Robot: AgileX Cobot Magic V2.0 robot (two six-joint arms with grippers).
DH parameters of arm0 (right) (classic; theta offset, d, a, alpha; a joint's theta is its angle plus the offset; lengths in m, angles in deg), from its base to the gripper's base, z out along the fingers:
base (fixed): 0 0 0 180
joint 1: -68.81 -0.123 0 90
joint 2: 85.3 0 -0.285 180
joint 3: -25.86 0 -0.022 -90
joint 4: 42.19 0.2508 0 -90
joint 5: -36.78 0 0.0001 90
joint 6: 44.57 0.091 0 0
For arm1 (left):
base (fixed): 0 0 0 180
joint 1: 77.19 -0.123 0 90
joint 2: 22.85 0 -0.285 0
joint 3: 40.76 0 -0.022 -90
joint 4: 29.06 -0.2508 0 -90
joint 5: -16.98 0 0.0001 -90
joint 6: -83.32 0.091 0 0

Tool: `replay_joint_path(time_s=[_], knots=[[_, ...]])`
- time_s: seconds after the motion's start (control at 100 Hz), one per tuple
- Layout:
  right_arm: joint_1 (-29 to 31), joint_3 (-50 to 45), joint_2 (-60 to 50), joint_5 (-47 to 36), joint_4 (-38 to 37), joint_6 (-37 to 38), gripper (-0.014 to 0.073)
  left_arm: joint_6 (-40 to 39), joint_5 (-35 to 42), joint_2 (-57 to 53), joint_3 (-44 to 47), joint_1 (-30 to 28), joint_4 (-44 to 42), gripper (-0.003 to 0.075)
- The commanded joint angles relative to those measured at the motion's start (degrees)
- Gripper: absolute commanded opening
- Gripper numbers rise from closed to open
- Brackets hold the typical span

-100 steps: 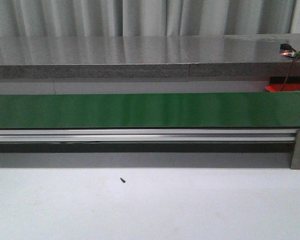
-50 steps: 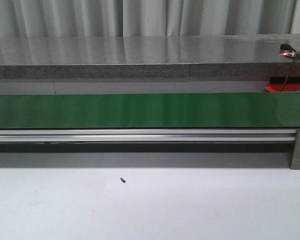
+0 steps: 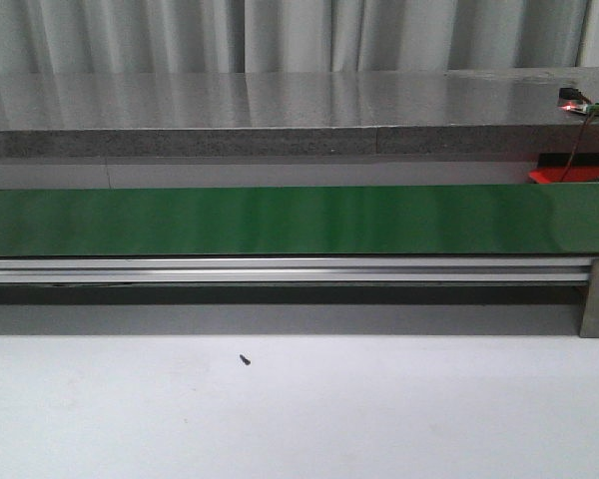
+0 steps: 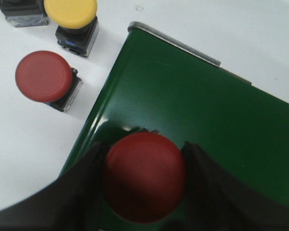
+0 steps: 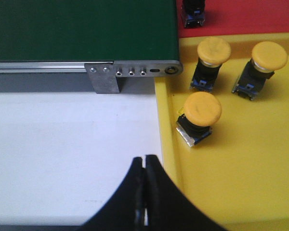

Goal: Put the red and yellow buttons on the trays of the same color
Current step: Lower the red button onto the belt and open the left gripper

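Observation:
In the left wrist view my left gripper point(image 4: 144, 150) is shut on a red button point(image 4: 144, 180), holding it over the end of the green belt point(image 4: 197, 106). Beside that belt end, on the white surface, stand another red button point(image 4: 44, 77) and a yellow button point(image 4: 71, 12). In the right wrist view my right gripper point(image 5: 145, 160) is shut on nothing, over the white table next to the rim of the yellow tray point(image 5: 166, 125). Three yellow buttons point(image 5: 199, 110) point(image 5: 213, 50) point(image 5: 268, 55) stand in that tray. The red tray point(image 5: 241, 14) lies just beyond it. Neither gripper shows in the front view.
The green belt point(image 3: 299, 220) runs across the front view on a metal rail point(image 3: 280, 269), with a grey ledge point(image 3: 280, 115) behind. A dark button base point(image 5: 193, 12) stands on the red tray. Another dark base point(image 4: 19, 9) stands near the yellow button. A black speck point(image 3: 245, 359) lies on the table.

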Motion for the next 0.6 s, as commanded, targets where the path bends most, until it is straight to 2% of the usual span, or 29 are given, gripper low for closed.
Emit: replay_joint_path(time_s=[0.0,0.1,0.25,0.32,0.59], knots=[[-0.1,1.5,0.1,-3.3,-0.5,-0.2,-0.0067,0.4,3.1,-3.0,-0.9,0.3,1.0,0.0151],[-0.1,1.5,0.1,-3.3,-0.5,-0.2,-0.0067,0.8,3.0,-3.0,-0.9,0.3,1.5,0.0227],[-0.1,1.5,0.1,-3.3,-0.5,-0.2,-0.0067,3.5,2.8,-3.0,-0.9,0.3,4.7,0.0494],[-0.1,1.5,0.1,-3.3,-0.5,-0.2,-0.0067,3.5,2.9,-3.0,-0.9,0.3,5.2,0.0575],[-0.1,1.5,0.1,-3.3,-0.5,-0.2,-0.0067,3.5,3.1,-5.0,-1.0,0.1,5.6,0.0587]])
